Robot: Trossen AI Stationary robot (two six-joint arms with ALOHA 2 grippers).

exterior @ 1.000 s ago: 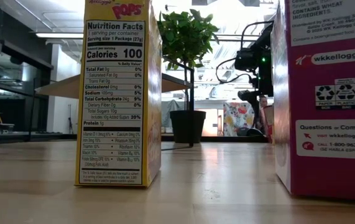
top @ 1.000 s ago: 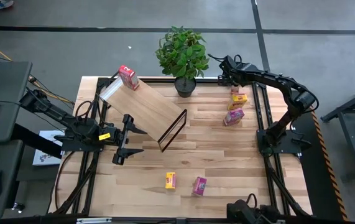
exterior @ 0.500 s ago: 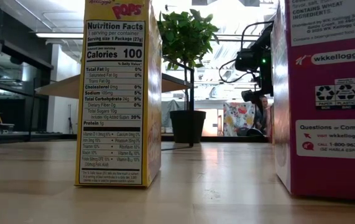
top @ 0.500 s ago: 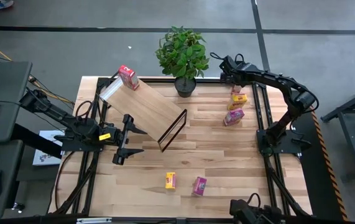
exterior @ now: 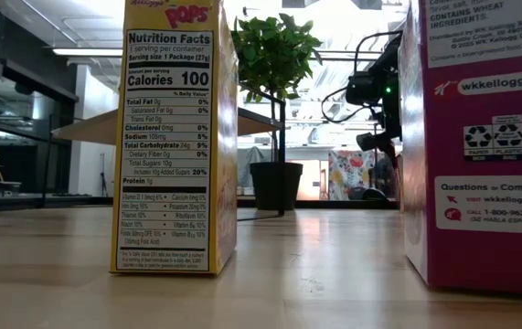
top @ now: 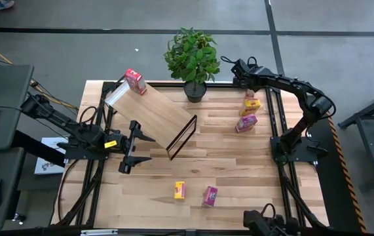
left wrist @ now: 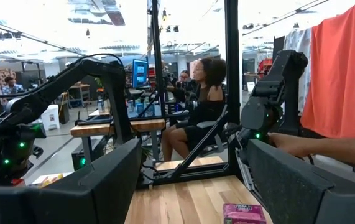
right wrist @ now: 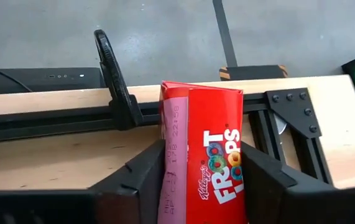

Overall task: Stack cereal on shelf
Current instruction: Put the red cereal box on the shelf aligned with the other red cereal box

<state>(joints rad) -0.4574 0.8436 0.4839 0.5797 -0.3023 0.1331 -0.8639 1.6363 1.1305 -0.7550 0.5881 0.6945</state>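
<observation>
Tabletop (top: pixel 154 177) | we pick: right gripper (right wrist: pixel 197 177) pinching red Froot Loops box (right wrist: pixel 205 155) | left gripper (top: pixel 131 147) spread, waiting | next: lift toward shelf (top: pixel 150 111)

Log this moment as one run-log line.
right gripper: jaws around red Froot Loops box, far right corner | left gripper: open, idle by shelf | shelf: one red box

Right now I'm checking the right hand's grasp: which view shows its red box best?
The right wrist view: the red box fills it, between the hand's fingers. The high and left wrist views show only a red sliver; the low view, nothing.
</observation>
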